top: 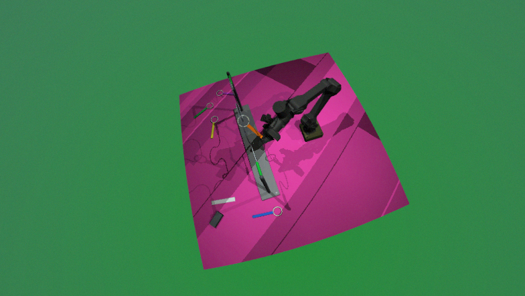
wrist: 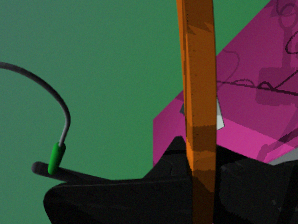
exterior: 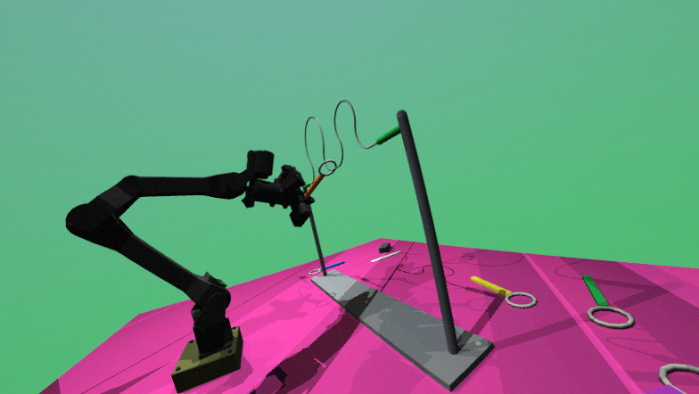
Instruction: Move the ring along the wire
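My gripper (top: pixel 259 140) (exterior: pixel 307 196) (wrist: pixel 184 143) is shut on the lower end of the orange handle (top: pixel 254 130) (exterior: pixel 314 185) (wrist: pixel 200 75). The handle slants up to the ring (top: pixel 238 121) (exterior: pixel 319 168), which is outside the wrist view. In the exterior view the thin grey wire (exterior: pixel 344 101) (wrist: pixel 68 120) appears to pass through the ring at the low bend between its two humps; any contact is too small to tell. One green part (exterior: pixel 389 134) (top: pixel 230 78) is by the near post (exterior: pixel 425 210); the other (top: pixel 259 169) (wrist: pixel 57 159) is by the far post (exterior: pixel 317 240).
The posts stand on a grey base plate (top: pixel 272 186) (exterior: pixel 401 323). Loose rings with yellow (top: pixel 212 130) (exterior: pixel 489 285), green (top: pixel 200 112) (exterior: pixel 596 291), blue (top: pixel 262 213) and purple handles lie around it. A white bar (top: pixel 223 201) and a dark block (top: pixel 216 219) lie near the far post's end.
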Available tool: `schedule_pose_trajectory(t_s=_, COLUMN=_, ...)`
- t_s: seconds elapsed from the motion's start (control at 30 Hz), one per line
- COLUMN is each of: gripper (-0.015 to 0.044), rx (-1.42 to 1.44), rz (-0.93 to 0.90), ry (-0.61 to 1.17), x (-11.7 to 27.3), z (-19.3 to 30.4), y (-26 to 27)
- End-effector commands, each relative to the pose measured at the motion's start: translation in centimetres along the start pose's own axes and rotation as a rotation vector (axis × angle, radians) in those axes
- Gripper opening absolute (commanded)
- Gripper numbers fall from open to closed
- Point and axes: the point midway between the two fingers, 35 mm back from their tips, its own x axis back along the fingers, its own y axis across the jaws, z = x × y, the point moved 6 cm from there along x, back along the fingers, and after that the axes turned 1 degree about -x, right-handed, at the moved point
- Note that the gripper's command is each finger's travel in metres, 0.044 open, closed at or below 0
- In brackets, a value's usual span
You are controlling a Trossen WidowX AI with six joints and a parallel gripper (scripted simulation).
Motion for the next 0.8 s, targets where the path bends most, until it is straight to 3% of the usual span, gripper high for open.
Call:
schedule_pose_trajectory(t_s=0.0, gripper=-0.015, rx=-0.072, rz=-0.046, ry=-0.003, x=0.0, z=-0.2, y=1.2)
schedule_pose_trajectory(t_s=0.77, gripper=-0.015, rx=-0.573, rz=-0.322, ry=-0.012, x=1.0, z=-2.1, y=7.7)
